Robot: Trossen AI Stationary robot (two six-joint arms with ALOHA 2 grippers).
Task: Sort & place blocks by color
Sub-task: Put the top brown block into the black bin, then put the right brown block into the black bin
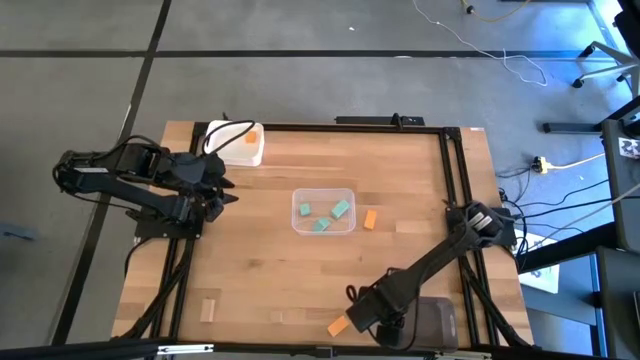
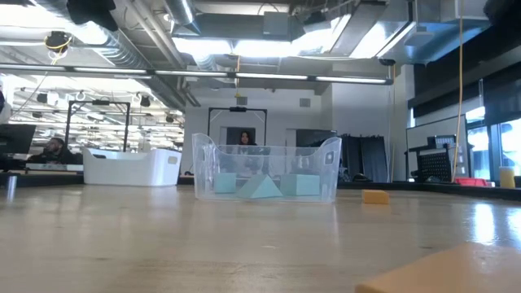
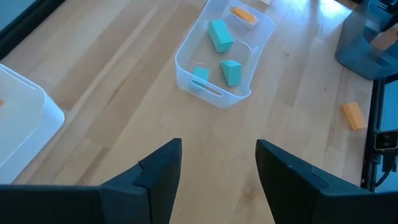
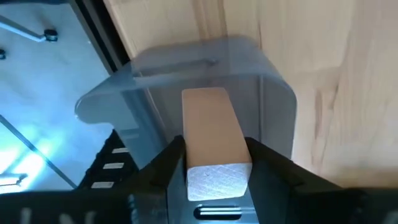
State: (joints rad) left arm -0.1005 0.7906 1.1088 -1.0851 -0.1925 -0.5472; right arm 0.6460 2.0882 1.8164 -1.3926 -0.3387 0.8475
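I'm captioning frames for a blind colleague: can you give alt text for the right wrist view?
The right gripper holds a pale tan wood block between its dark fingers, over a dark grey tub at the wooden table's edge.

**Tubs, table and room**

A clear tub [image 1: 322, 194] sits mid-table on the wooden table [image 1: 300, 280]. A white tub [image 1: 236, 146] stands near the far-left corner, a dark grey tub [image 1: 440, 322] at the near edge. Cables [image 1: 560, 190] trail on the floor.
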